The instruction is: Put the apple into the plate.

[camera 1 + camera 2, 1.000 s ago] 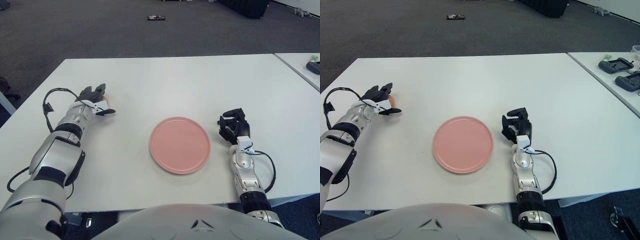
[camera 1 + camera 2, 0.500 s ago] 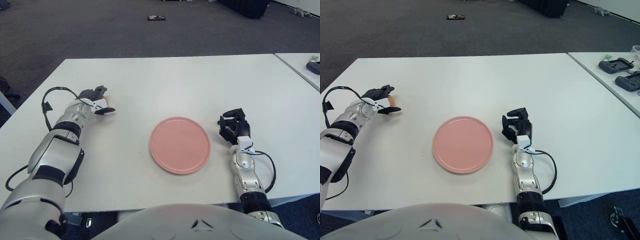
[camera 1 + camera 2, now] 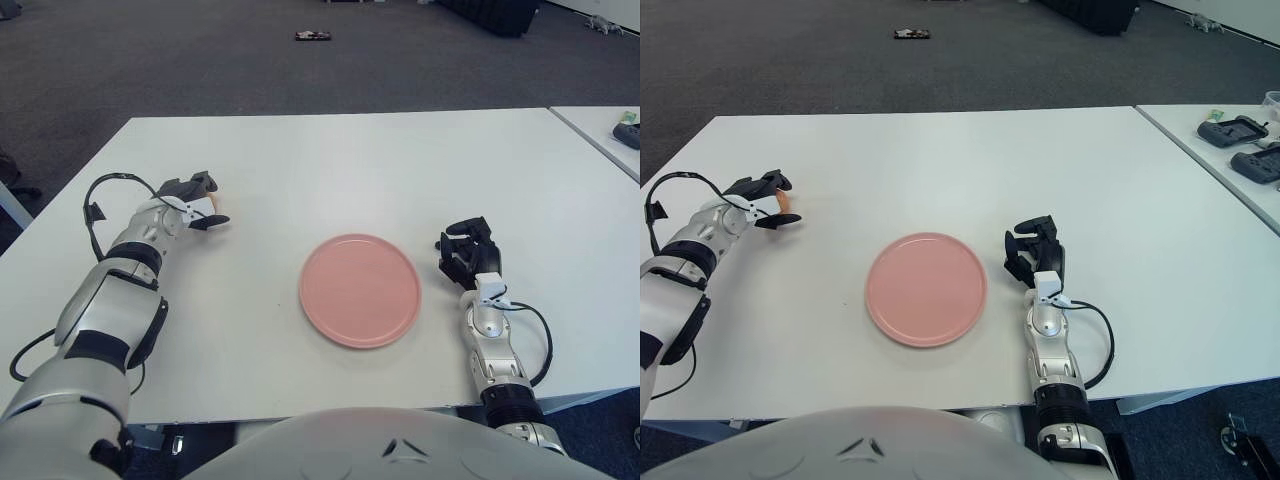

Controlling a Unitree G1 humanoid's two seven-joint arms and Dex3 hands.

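A pink plate point(image 3: 360, 290) lies in the middle of the white table point(image 3: 350, 160). The apple point(image 3: 784, 201) is at the far left of the table, only a small orange patch of it showing between the fingers of my left hand point(image 3: 196, 204). The left hand is closing around the apple, fingers over its top and thumb under its right side, low over the table. My right hand point(image 3: 465, 252) rests on the table just right of the plate, fingers relaxed and holding nothing.
A second white table point(image 3: 1230, 175) stands at the right, carrying black devices point(image 3: 1232, 130). A small dark object point(image 3: 312, 36) lies on the carpet far behind the table.
My left hand has dropped lower and its fingers have drawn in around the apple. The plate and the right hand have not moved.
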